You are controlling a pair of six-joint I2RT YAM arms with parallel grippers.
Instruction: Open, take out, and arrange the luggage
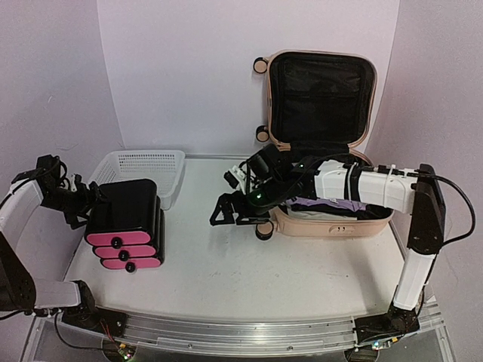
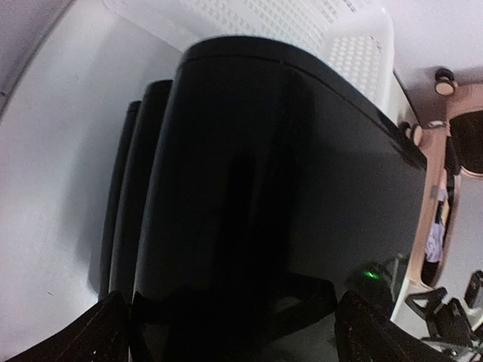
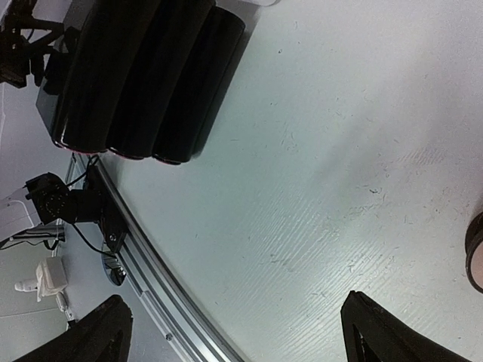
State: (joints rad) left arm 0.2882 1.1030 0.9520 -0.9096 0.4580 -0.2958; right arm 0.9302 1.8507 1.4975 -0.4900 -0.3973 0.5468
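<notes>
The luggage point(image 1: 323, 90) stands open at the back right, its beige-pink lid upright and its lower shell point(image 1: 324, 225) flat on the table with purple and white cloth point(image 1: 326, 204) inside. My right arm reaches across that shell to the left. The right gripper point(image 1: 225, 211) hangs open over bare table just left of the luggage, and a luggage wheel point(image 3: 475, 260) shows at the right wrist view's edge. At the far left my left gripper point(image 1: 84, 205) is open, its jaws wide at the left side of a black drawer box point(image 1: 124, 215). That box point(image 2: 272, 188) fills the left wrist view.
The black box has three pink drawer fronts point(image 1: 122, 250) facing the near edge. A white mesh basket point(image 1: 143, 167) stands right behind it. The table's metal front rail point(image 3: 143, 264) runs along its near edge. The luggage rim point(image 2: 436, 196) shows at the left wrist view's right edge.
</notes>
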